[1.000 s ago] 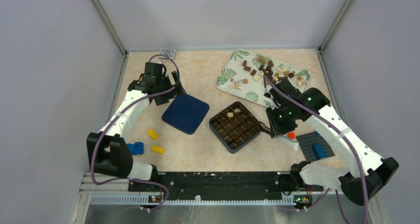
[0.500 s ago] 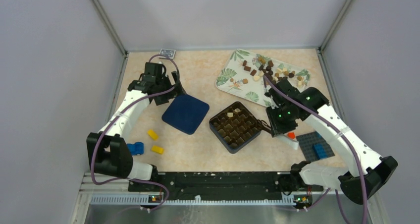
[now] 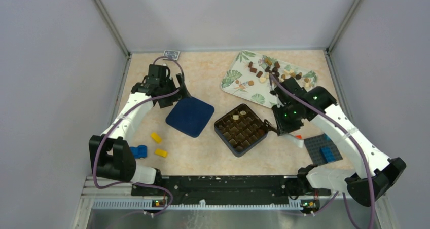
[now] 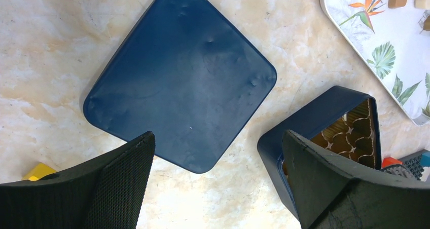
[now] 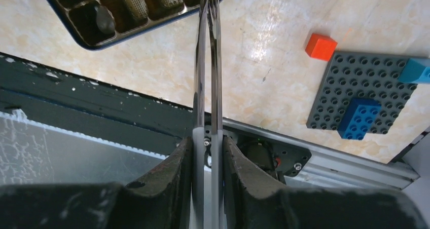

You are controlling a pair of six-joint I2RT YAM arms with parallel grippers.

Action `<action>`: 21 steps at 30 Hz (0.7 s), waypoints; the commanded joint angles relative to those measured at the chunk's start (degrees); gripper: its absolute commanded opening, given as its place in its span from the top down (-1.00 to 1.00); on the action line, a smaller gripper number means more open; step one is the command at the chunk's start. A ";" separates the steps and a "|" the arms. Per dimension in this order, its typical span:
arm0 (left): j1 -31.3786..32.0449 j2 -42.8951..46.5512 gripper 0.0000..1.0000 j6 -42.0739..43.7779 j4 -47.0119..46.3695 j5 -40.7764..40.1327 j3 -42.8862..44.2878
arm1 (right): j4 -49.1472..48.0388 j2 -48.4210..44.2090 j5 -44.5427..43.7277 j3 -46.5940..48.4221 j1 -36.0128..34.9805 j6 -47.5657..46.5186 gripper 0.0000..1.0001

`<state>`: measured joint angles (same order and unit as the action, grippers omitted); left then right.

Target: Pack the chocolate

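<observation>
Loose chocolate [image 3: 274,70] in dark brown, light brown and cream lies on the leaf-patterned tray [image 3: 238,79] at the back right. The dark blue box [image 3: 241,129] sits mid-table, most cells empty. Its lid [image 3: 190,116] lies flat to the left, also seen in the left wrist view [image 4: 182,77]. My right gripper [image 3: 285,121] is shut on metal tweezers [image 5: 209,62]. Their tips reach the box's right corner [image 5: 152,11] and leave that view. My left gripper [image 4: 218,148] is open and empty, above the lid's far corner.
Two yellow bricks [image 3: 156,137] and a blue brick [image 3: 138,151] lie at the near left. A grey baseplate [image 3: 317,147] with blue bricks and a red brick [image 5: 320,46] lie at the near right. A small card [image 3: 172,53] lies at the back edge.
My right gripper has moved slightly away with the tweezers. The left arm has not moved.
</observation>
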<state>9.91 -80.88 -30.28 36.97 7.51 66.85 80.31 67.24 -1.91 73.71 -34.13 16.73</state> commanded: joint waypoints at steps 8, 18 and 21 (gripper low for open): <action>-0.33 1.82 -0.98 0.58 -1.29 1.19 0.21 | -9.88 4.37 -7.66 13.84 -0.47 -0.30 0.66; -0.33 5.91 -0.97 -0.84 -1.46 8.00 -1.14 | -32.24 18.27 -1.28 17.84 8.17 -1.34 0.63; -0.33 6.56 -0.97 0.23 -1.60 9.01 -1.90 | -33.27 24.88 -1.87 22.07 10.41 -2.12 0.60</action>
<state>9.85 -76.75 -30.50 36.97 13.76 66.04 55.29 86.61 -3.33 89.10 -26.11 15.99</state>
